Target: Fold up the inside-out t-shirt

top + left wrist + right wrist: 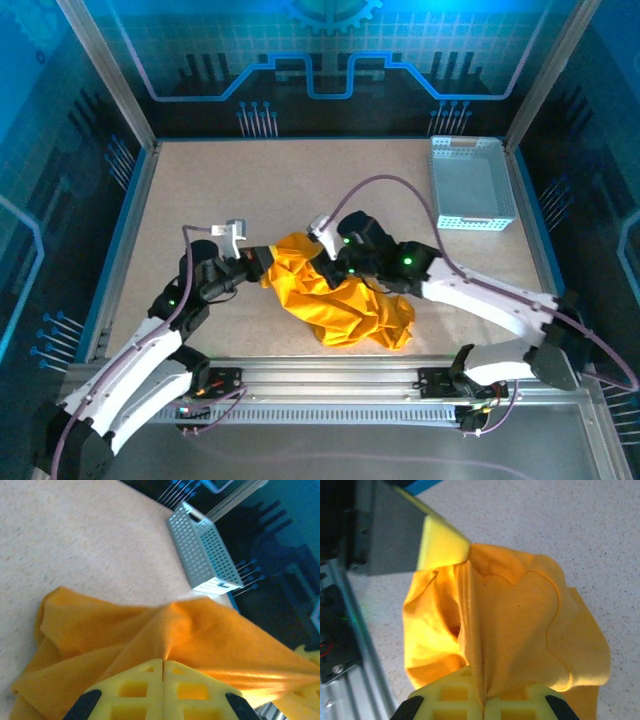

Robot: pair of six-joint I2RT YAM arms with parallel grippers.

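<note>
The left gripper (pixel 163 666) and right gripper (pixel 483 692) are each pinched shut on the soft, light, floppy shirt (pixel 350 300) bunched between their fingers, which is best held by its edges.

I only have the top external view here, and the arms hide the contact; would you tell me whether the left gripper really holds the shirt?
Observer: Yes, in the left wrist view the left gripper is shut on a pinched fold of the t-shirt.
Operator: Thank you; and the right one?
Observer: The right gripper is shut on a ridge of the fabric too.
Operator: Is any stitching visible?
Observer: A curved stitched seam crosses the cloth in the right wrist view.
</note>
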